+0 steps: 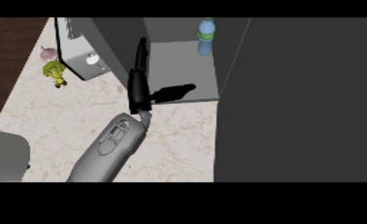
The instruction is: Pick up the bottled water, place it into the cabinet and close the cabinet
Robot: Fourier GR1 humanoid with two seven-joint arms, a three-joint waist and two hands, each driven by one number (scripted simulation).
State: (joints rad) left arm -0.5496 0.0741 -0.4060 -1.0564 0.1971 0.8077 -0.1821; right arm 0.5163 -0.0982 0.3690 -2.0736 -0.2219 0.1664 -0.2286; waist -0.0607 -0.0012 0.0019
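Bottled water (206, 36) stands upright at back of cabinet (183, 68). Left hand (139, 85) at the opening, fingers straight, holding nothing. Bottle prob light, stiff, slick; grip round mid-body if moved

bottled water (206, 33) top cut off at upper edge

Single head view, steeply downward, close over counter (179, 136), facing open cabinet (183, 68)

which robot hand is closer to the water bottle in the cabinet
Left. The left robot hand reaches up at the cabinet opening, left of and below the water bottle. No right robot hand shows in this view.
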